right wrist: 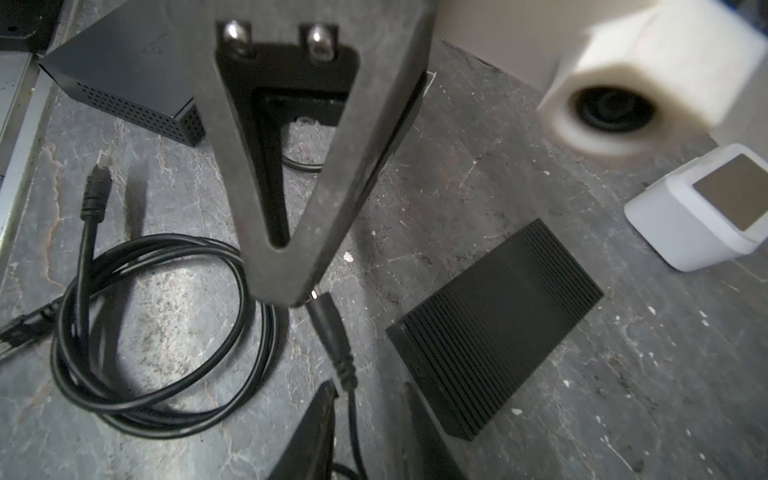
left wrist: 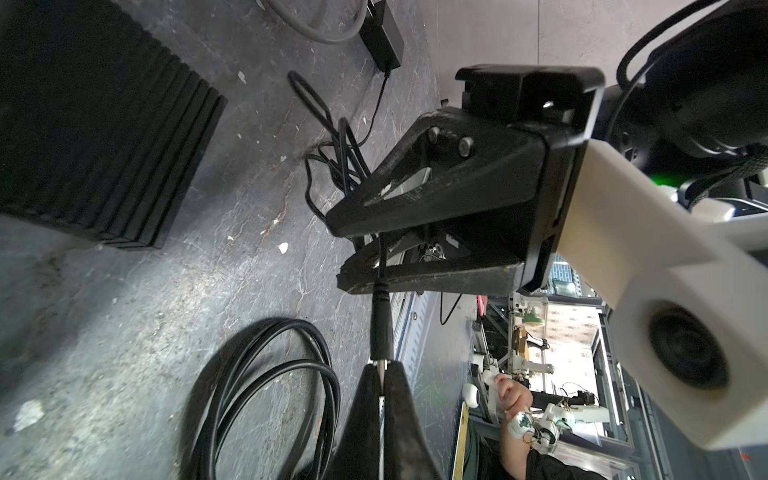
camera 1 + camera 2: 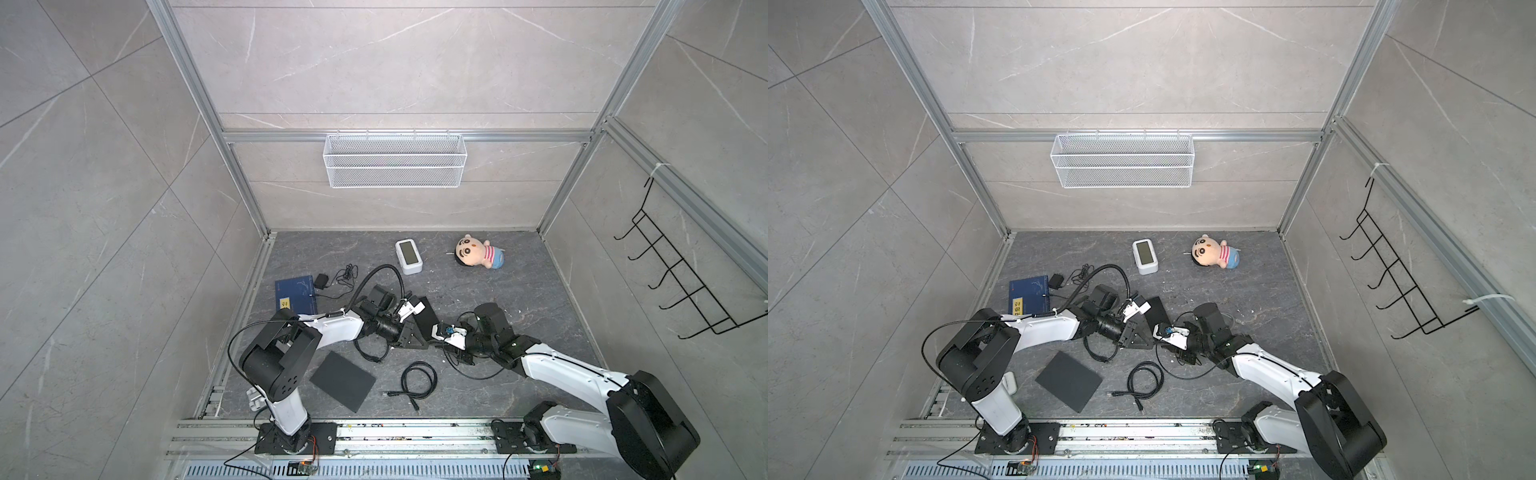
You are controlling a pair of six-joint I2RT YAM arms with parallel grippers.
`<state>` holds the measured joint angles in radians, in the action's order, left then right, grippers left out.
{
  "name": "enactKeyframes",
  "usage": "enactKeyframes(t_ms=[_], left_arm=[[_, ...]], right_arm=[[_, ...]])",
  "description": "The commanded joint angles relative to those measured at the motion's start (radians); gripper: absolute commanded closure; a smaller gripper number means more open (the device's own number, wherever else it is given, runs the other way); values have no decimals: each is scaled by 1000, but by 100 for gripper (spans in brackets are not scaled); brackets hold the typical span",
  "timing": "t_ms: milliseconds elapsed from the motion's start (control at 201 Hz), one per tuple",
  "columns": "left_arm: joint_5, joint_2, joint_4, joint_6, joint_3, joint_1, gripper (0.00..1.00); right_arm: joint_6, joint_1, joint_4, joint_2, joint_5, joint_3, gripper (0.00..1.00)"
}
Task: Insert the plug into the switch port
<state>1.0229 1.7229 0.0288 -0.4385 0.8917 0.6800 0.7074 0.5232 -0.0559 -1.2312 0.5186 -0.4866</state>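
In both top views the two arms meet near the middle of the dark stone tabletop (image 3: 523,299). The left gripper (image 3: 422,344) reaches across to the right gripper (image 3: 457,358), which points down at the surface. The plug between them is too small to make out here. A blue box (image 3: 295,295) lies at the left and a flat dark box (image 3: 343,380) near the front, with a coiled black cable (image 3: 419,380) beside it. A white desk clock (image 3: 408,256) and a plush doll (image 3: 478,252) sit toward the back.

In the left wrist view, the left gripper (image 2: 381,370) is pinched together on the metal tip of the plug (image 2: 382,328), and the black plug body sticks straight out past the fingertips. The plug's thin lead runs on between the fingers of the right gripper (image 2: 338,249), which stand apart, wider than the lead (no squeeze on it shows). A ribbed black box (image 2: 95,124) lies off to one side.

In the right wrist view, the left gripper (image 1: 299,297) comes to a point on the plug (image 1: 328,328), so the plug sits in no port. The lead passes down between the parted fingers of the right gripper (image 1: 368,390). The ribbed black box (image 1: 494,328) lies just beside the plug, and the flat dark box (image 1: 124,83), perforated along its side, lies farther off. Which box is the switch cannot be told.
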Motion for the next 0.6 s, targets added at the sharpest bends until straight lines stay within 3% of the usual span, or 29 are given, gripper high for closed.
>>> enactKeyframes(t_ms=[0,393,592], left_arm=[[21,-32,-15,30,40,0,96],[14,-22,-11,27,47,0,96],[8,-23,-11,25,44,0,96]], right_arm=[[9,-2,-24,-8,32,-39,71],[10,-2,-25,14,77,-44,75],[16,-1,-12,18,89,-46,92]])
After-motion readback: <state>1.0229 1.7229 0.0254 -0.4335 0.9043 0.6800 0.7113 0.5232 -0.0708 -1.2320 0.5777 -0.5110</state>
